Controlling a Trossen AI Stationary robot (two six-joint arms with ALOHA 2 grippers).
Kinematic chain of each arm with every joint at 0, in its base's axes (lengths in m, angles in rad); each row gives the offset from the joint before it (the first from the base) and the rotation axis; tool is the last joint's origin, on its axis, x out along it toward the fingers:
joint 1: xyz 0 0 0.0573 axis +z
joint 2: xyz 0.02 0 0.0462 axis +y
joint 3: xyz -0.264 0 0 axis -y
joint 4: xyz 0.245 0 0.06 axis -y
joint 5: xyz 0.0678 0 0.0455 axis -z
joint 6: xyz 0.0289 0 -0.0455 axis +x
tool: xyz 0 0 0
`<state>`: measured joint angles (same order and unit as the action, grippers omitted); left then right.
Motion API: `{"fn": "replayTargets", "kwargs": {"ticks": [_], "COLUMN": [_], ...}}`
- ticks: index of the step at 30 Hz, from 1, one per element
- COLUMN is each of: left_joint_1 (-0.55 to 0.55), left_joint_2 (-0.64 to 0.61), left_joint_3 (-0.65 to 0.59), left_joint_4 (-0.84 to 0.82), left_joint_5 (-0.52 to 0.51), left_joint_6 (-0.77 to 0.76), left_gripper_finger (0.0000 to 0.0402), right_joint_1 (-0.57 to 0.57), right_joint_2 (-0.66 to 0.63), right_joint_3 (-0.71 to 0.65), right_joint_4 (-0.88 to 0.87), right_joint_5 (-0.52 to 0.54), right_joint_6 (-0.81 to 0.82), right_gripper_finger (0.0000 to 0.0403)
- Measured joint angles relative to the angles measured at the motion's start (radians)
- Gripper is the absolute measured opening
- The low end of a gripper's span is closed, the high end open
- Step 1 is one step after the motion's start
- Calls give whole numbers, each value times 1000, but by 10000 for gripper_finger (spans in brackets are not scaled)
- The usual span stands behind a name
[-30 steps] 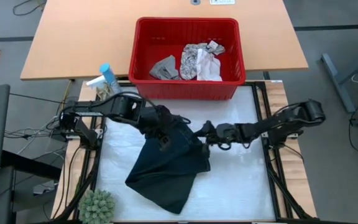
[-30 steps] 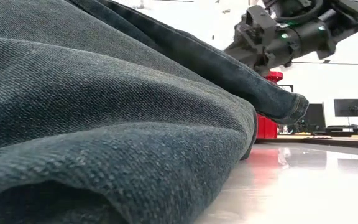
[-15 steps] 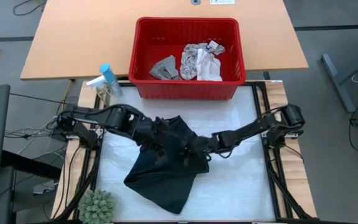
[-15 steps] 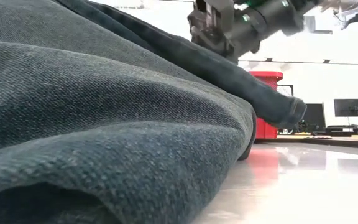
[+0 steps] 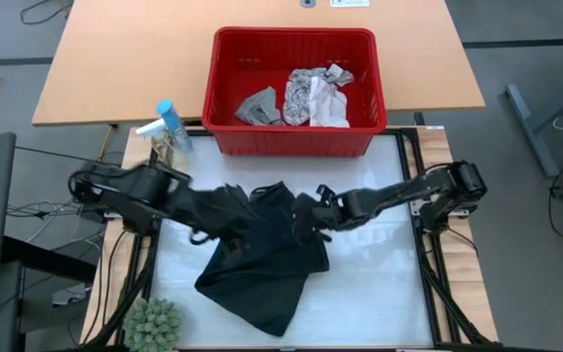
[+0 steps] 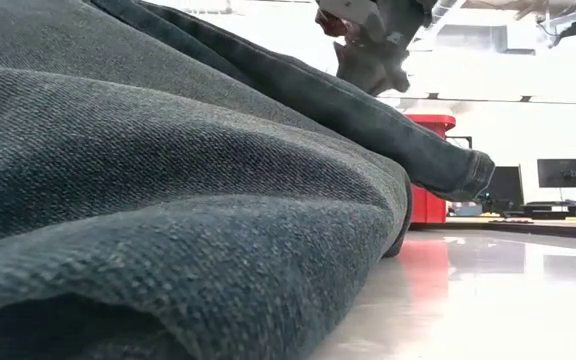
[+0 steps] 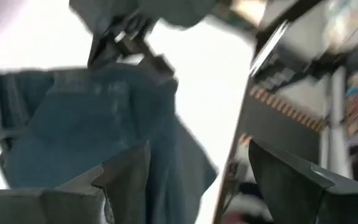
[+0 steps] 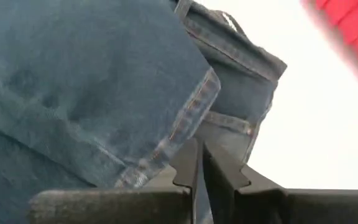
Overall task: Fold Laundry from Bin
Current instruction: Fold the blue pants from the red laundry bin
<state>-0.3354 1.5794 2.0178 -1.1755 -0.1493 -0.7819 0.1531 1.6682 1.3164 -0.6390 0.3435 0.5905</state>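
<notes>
The large dark blue-black denim garment (image 5: 262,259) lies crumpled on the white mat (image 5: 379,284) in front of the red slotted plastic bin (image 5: 294,86), which holds a grey cloth (image 5: 259,106) and a white-grey patterned cloth (image 5: 316,93). The right gripper (image 5: 311,210) hovers over the garment's upper edge, its fingers (image 8: 194,165) pressed together above what looks like a stitched hem. The left gripper (image 5: 238,210) is moving high above the garment, its fingers (image 7: 126,180) spread apart

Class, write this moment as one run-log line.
dark garment: on mat | right gripper: shut above dark garment's edge | left gripper: open over it | bin: other cloths inside
</notes>
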Motion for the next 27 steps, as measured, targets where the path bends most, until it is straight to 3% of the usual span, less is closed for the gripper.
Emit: {"fn": "replayTargets", "kwargs": {"ticks": [6,12,19,23,25,27], "left_joint_1": [-6,-7,-20,-21,-21,-21], "left_joint_2": [-109,-173,-204,-204,-204,-204], "left_joint_3": [0,0,0,0,0,0], "left_joint_4": [22,14,-2,-23,-27,-34], "left_joint_5": [-67,-51,-161,-176,-177,-177], "left_joint_6": [-56,-95,-76,-76,-77,-74], "left_gripper_finger": [263,266,266,266,266,266], "right_joint_1": [-126,-183,-196,-194,-194,-190], "right_joint_2": [22,70,123,159,183,186], "right_joint_3": [-21,-34,-32,-32,-33,-33], "right_joint_4": [41,80,231,233,238,246], "right_joint_5": [-268,-403,-453,-467,-488,-508], "right_joint_6": [32,7,14,16,41,61], "right_gripper_finger": [84,171,239,227,191,126]}}
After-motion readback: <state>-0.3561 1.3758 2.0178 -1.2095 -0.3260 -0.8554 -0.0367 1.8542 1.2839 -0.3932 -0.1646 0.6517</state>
